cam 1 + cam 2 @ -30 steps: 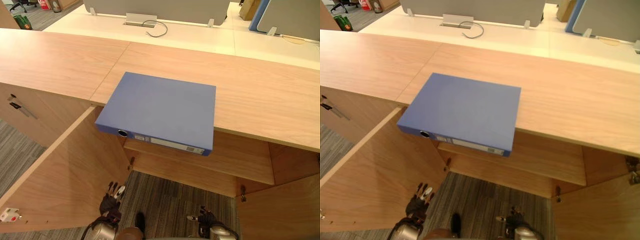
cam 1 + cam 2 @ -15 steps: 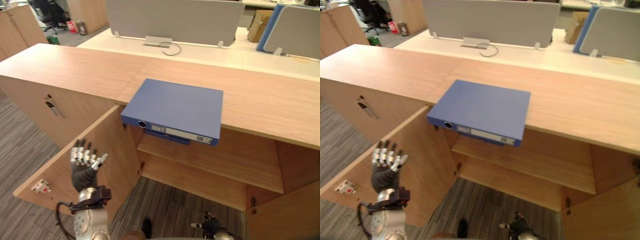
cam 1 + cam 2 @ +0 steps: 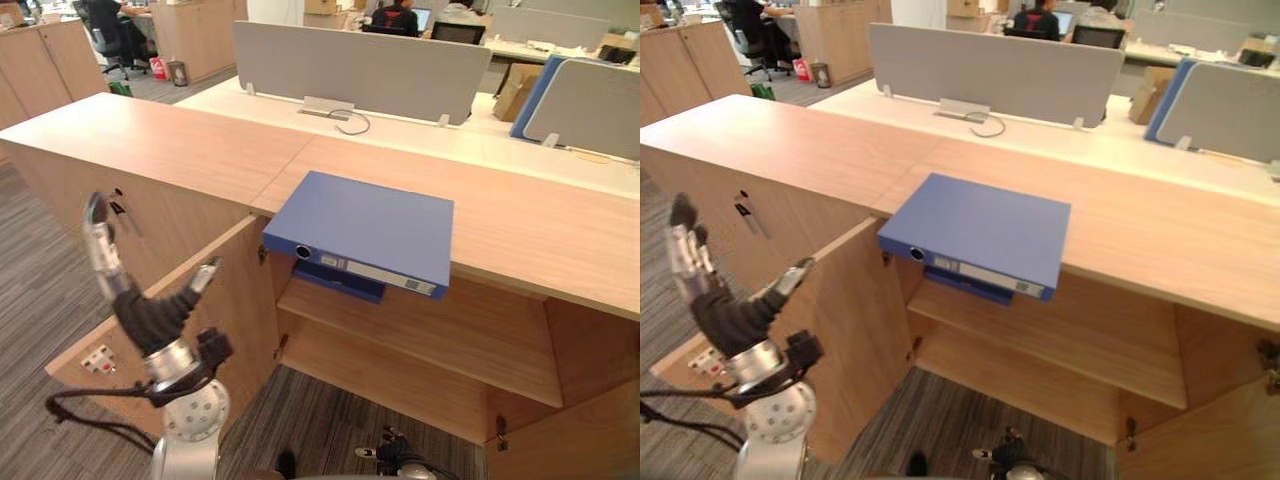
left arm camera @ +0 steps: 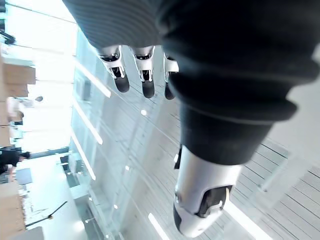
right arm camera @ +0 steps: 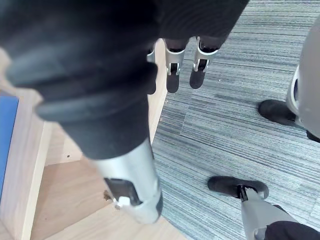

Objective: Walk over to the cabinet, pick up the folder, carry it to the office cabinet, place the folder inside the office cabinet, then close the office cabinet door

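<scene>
The left hand (image 3: 148,315) is raised with fingers straight and spread, thumb apart, holding nothing. It stands in front of the open left door (image 3: 225,330) of the cabinet (image 3: 560,250). The right hand (image 5: 172,67) hangs low over the grey carpet (image 5: 240,100), its fingers relaxed and empty. The blue folder (image 3: 365,228) lies flat on the cabinet top, not inside, its spine overhanging the front edge above the open compartment. A second blue piece shows just under that edge; what it is I cannot tell. Inside runs a wooden shelf (image 3: 420,340). The right door (image 3: 590,430) is also swung out. Behind stand a white desk (image 3: 440,140) with a cable (image 3: 352,125) and grey screens (image 3: 360,70)
</scene>
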Robot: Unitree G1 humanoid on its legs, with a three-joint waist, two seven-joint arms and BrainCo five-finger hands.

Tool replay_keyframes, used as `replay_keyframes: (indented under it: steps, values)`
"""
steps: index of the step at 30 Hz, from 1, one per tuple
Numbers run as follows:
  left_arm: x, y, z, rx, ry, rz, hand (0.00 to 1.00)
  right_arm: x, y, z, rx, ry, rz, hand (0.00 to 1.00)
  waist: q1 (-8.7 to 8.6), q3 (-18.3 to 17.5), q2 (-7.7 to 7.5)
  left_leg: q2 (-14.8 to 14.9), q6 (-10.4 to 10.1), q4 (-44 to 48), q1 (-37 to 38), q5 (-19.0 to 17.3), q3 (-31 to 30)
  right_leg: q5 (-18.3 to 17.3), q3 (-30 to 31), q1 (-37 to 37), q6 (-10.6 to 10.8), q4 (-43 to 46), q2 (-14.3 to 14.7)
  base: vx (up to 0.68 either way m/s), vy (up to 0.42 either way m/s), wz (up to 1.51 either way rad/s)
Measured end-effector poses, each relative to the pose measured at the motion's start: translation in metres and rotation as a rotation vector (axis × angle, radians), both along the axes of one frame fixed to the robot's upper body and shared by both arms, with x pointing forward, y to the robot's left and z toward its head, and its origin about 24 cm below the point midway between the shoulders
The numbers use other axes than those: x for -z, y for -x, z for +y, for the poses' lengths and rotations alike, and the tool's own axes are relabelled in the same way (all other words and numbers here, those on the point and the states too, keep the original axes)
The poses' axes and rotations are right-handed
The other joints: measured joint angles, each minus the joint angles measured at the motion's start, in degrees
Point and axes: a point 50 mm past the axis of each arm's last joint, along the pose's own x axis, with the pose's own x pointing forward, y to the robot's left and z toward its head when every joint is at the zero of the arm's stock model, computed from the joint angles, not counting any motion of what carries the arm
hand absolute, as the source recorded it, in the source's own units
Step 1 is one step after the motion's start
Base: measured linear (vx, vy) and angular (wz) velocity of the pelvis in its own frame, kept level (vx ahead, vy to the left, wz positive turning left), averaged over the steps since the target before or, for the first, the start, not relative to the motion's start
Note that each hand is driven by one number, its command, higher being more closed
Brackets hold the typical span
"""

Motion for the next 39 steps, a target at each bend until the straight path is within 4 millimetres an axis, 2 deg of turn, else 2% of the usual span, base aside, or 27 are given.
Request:
replay_keyframes:
  steps: [2, 5, 7, 12, 16, 19, 25, 35, 39]
  values:
    - [0.000, -0.001, -0.006, 0.009, -0.042, -0.002, 0.00, 0.001, 0.002, -0.001, 0.036, -0.008, 0.012, 0.00, -0.07, -0.3, -0.06, 0.3, -0.3, 0.0, -0.1, 0.2, 0.7, 0.2, 0.7, -0.4, -0.2, -0.1, 0.2, -0.01, -0.006, -0.19]
    - [0.009, -0.007, -0.021, 0.054, -0.104, 0.038, 0.00, 0.002, 0.004, -0.004, 0.099, -0.015, 0.024, 0.00, -0.15, -1.0, -0.08, 0.5, -0.5, 0.0, -0.1, 0.1, 0.9, 0.5, 1.0, -0.5, -0.3, -0.3, 0.4, 0.00, -0.008, -0.07]
    - [0.018, -0.010, -0.030, 0.102, -0.140, 0.085, 0.00, 0.002, 0.004, -0.005, 0.107, -0.013, 0.029, 0.00, -0.65, -1.5, -0.18, 0.6, -0.6, 0.0, -0.1, 0.0, 1.2, 0.6, 1.4, -0.6, -0.2, -0.5, 0.5, 0.02, -0.002, -0.09]
    - [0.020, -0.021, -0.045, 0.194, -0.197, 0.092, 0.00, 0.003, 0.004, -0.005, 0.101, -0.005, 0.045, 0.00, -0.94, -1.8, -0.15, 0.8, -0.5, 0.0, -0.1, 0.1, 1.7, 0.6, 2.0, -0.8, -0.2, -0.6, 0.6, 0.01, -0.004, -0.06]
    - [0.037, -0.040, -0.058, 0.245, -0.406, 0.141, 0.00, 0.002, 0.000, -0.006, 0.094, -0.001, 0.037, 0.00, -1.46, -2.0, 0.40, 0.9, -0.6, -0.1, 0.5, 0.0, 1.7, 0.6, 2.0, -0.2, -0.2, -0.8, 1.0, 0.00, 0.000, 0.00]
    - [0.052, -0.051, -0.056, 0.236, -0.568, 0.213, 0.00, 0.001, -0.003, -0.008, 0.085, 0.005, 0.031, 0.00, -2.47, -2.1, 0.95, 1.1, -1.1, -0.1, 0.9, -0.6, 1.7, 0.2, 2.1, 0.2, -0.8, -1.0, 1.1, 0.00, 0.000, 0.00]
    - [0.062, -0.069, -0.048, 0.174, -0.755, 0.263, 0.00, 0.002, -0.002, -0.016, 0.091, 0.012, 0.030, 0.00, -3.07, -2.1, 1.07, 1.2, -1.3, -0.1, 1.0, -1.0, 1.7, -0.2, 2.2, 0.2, -0.9, -1.1, 1.2, 0.01, -0.001, -0.01]
    - [0.078, -0.088, -0.036, 0.131, -0.892, 0.370, 0.00, 0.001, -0.001, -0.034, 0.198, 0.014, 0.033, 0.00, -4.64, -2.0, 1.11, 1.2, -2.0, 0.0, 1.9, -1.6, 2.4, -0.2, 4.1, 0.6, -0.8, -2.0, 1.5, 0.03, -0.007, -0.11]
    - [0.076, -0.093, -0.036, 0.119, -0.899, 0.372, 0.00, 0.001, 0.000, -0.038, 0.204, 0.023, 0.035, 0.00, -5.30, -1.7, 1.42, 1.3, -2.1, 0.0, 2.0, -1.7, 2.4, -0.2, 4.3, 0.5, -1.0, -2.1, 1.4, -0.03, 0.011, -0.03]
